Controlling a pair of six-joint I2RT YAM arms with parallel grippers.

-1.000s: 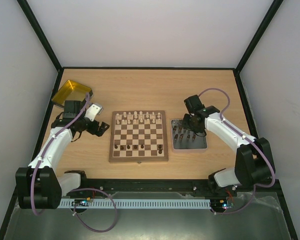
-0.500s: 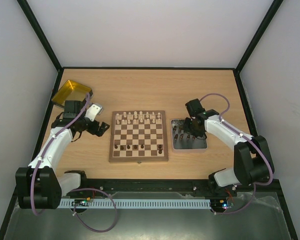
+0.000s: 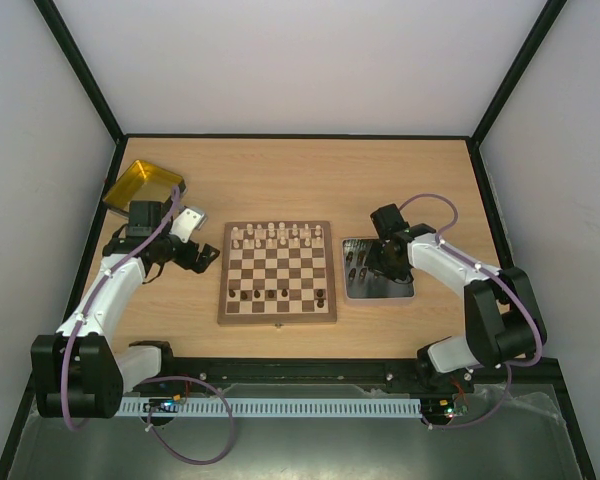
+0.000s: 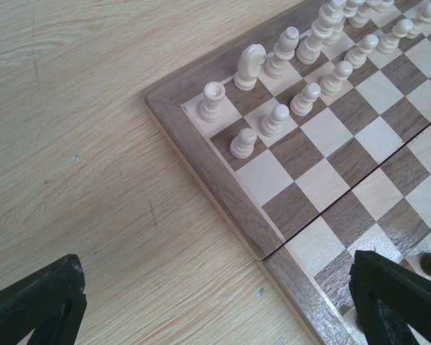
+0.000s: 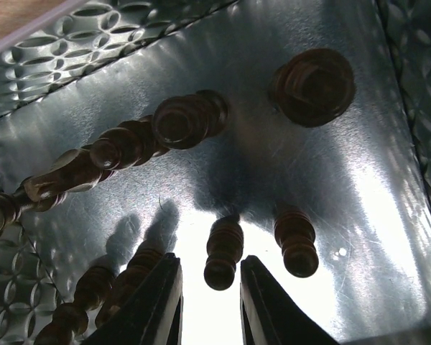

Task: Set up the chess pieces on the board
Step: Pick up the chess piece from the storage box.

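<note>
The board [image 3: 277, 318] lies mid-table, with pale chess pieces [image 3: 277, 236] along its far rows and a few dark ones [image 3: 270, 294] on its near rows. More dark pieces [image 3: 360, 265] stand in the grey tray [image 3: 405, 290]. My right gripper [image 3: 385, 262] is low in that tray. In the right wrist view it [image 5: 210, 264] is open, its fingers on either side of a dark pawn [image 5: 223, 253] with gaps on both sides. My left gripper [image 3: 208, 258] hovers open and empty by the board's left edge [image 4: 201, 158]. It [image 4: 215, 287] is spread wide in the left wrist view.
A yellow tray [image 3: 143, 185] sits at the far left of the table. In the grey tray, another pawn [image 5: 296, 241] stands right of the fingers. Taller dark pieces [image 5: 190, 118] and a round-topped one [image 5: 314, 85] stand beyond.
My right gripper has come down and slightly nearer, into the grey tray among the dark pieces. The left arm has not moved.
</note>
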